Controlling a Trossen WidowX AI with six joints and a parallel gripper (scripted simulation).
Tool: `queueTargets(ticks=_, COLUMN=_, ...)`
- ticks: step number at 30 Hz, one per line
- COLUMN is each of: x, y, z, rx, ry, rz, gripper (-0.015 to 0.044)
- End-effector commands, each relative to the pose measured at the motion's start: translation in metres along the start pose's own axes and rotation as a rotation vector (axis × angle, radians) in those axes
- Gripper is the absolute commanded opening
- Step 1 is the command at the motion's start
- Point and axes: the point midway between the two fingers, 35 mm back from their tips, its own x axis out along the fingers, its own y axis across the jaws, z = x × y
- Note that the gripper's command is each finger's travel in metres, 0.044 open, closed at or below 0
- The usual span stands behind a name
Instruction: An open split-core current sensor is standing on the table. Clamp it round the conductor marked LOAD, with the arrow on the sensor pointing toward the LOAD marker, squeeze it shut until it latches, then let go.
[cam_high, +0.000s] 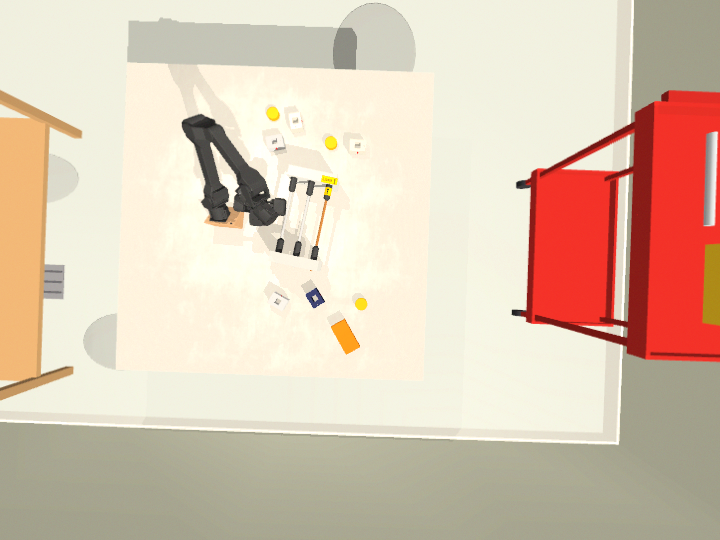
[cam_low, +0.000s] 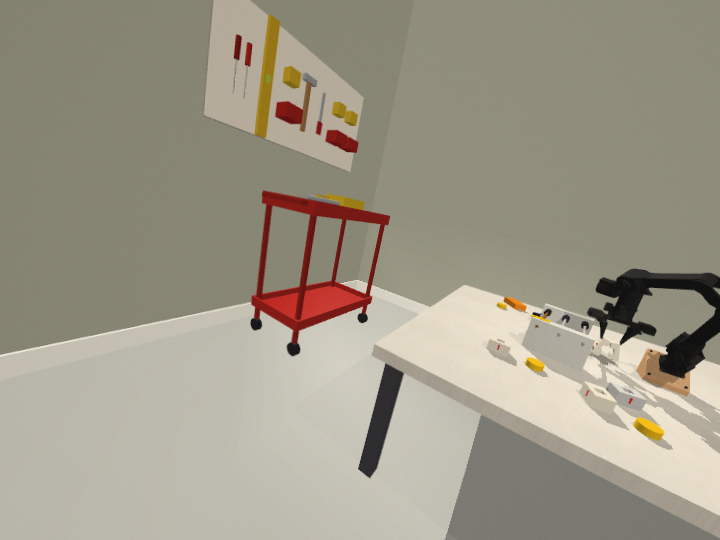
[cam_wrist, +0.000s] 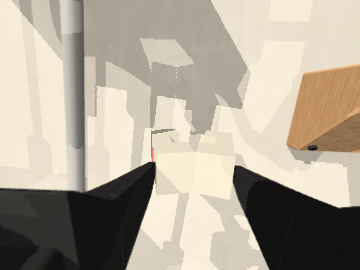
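Note:
My gripper is down at the table, just left of the conductor fixture. It is shut on the cream split-core sensor, which stands on the table and shows a red mark on its left edge. The arm hides the sensor in the top view. The fixture holds three parallel rods. The orange conductor runs to the yellow LOAD marker at its far end. A grey rod of the fixture shows at the left in the wrist view.
The arm's wooden base sits close by. Small white blocks, yellow discs, a blue block and an orange block lie around the fixture. A red cart stands off the table.

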Motion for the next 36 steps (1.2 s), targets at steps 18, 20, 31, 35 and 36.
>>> queueTargets(ticks=18, x=-0.068, y=0.003, z=-0.003, rx=0.038, ry=-0.003, rz=0.084, gripper=0.0)
queueTargets(ticks=20, x=-0.074, y=0.003, z=-0.002, rx=0.062, ry=-0.006, rz=0.136, gripper=0.0)
queueTargets(ticks=31, x=-0.091, y=0.022, z=0.002, rx=0.115, ry=-0.016, rz=0.257, gripper=0.0)
queueTargets(ticks=35, x=-0.095, y=0.042, z=0.007, rx=0.116, ry=-0.02, rz=0.258, gripper=0.0)
queueTargets(ticks=36, x=-0.096, y=0.047, z=0.008, rx=0.116, ry=-0.021, rz=0.258, gripper=0.0)
